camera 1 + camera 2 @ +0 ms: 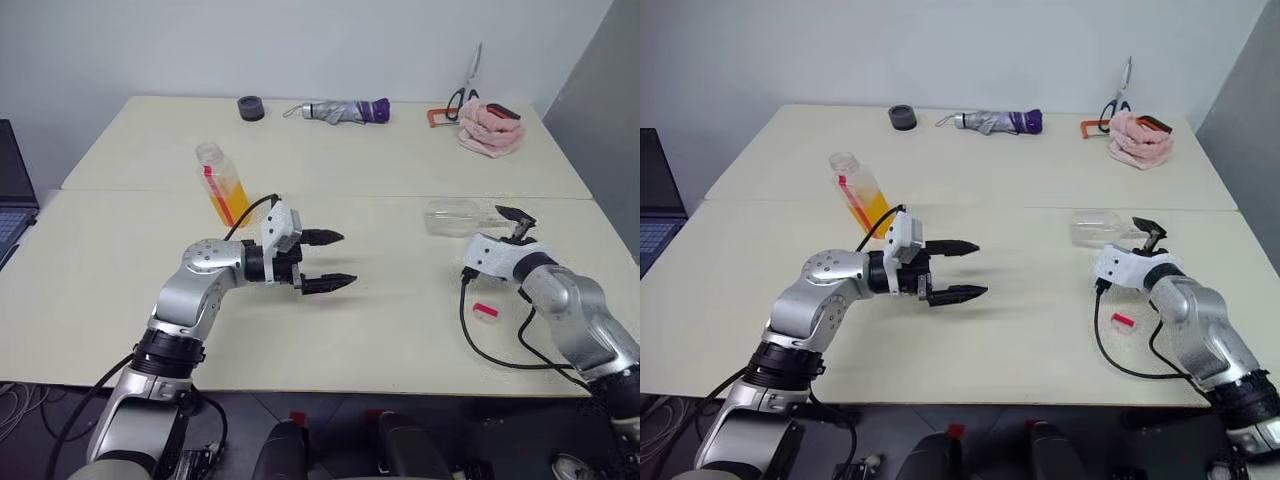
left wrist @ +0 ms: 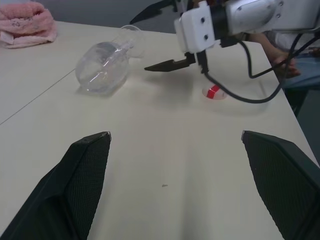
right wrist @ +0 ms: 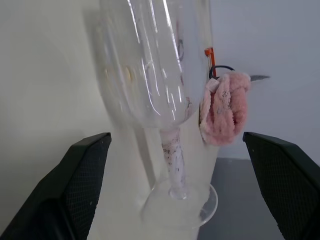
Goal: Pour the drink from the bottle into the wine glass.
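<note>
The bottle (image 1: 222,185), holding orange drink (image 1: 231,203), stands on the table behind my left arm. The clear wine glass (image 1: 455,217) lies on its side toward the table's right. My left gripper (image 1: 325,260) is open and empty, pointing right at mid-table, well short of the glass (image 2: 102,67). My right gripper (image 1: 515,222) is open at the foot end of the glass. In the right wrist view the bowl (image 3: 150,65) and stem (image 3: 172,160) lie just ahead of its spread fingers (image 3: 85,170), not gripped.
A small white-and-red cap (image 1: 486,311) lies beside my right forearm. Along the far edge are a black roll (image 1: 251,108), a folded umbrella (image 1: 345,111), scissors (image 1: 465,90) and a pink cloth (image 1: 490,130). A laptop (image 1: 12,190) sits at the left.
</note>
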